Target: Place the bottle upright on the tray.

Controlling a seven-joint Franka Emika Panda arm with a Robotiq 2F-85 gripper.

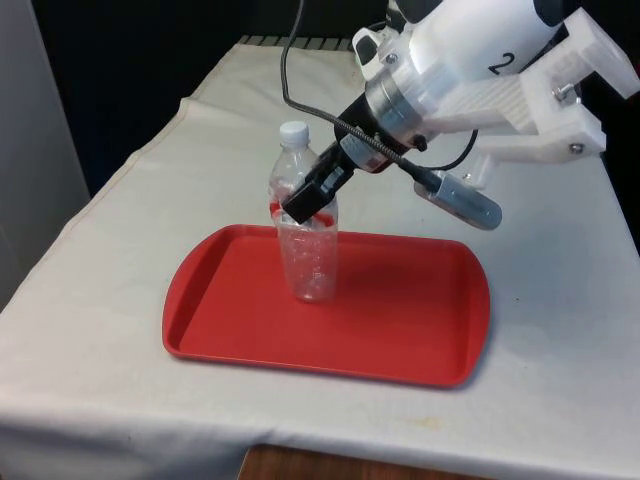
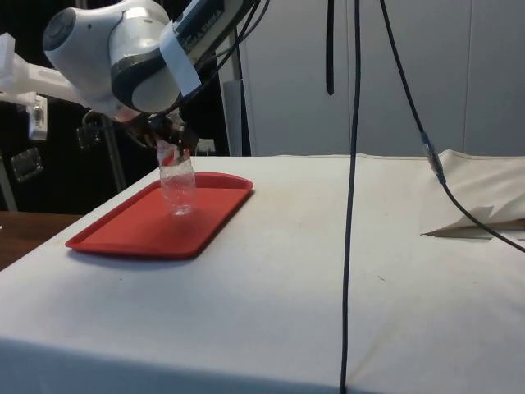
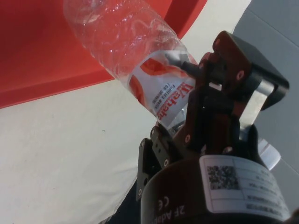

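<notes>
Bottle (image 1: 308, 235), clear plastic with a white cap, is standing nearly upright on the red tray (image 1: 420, 330), left of its centre in the front view. Jaws are gripping its labelled shoulder. Placement seems underway; next, I judge, comes settling it, then opening.

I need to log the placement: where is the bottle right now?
In the front view the bottle stands upright on the red tray, just left of the tray's middle, with the gripper clamped on its label.
</notes>
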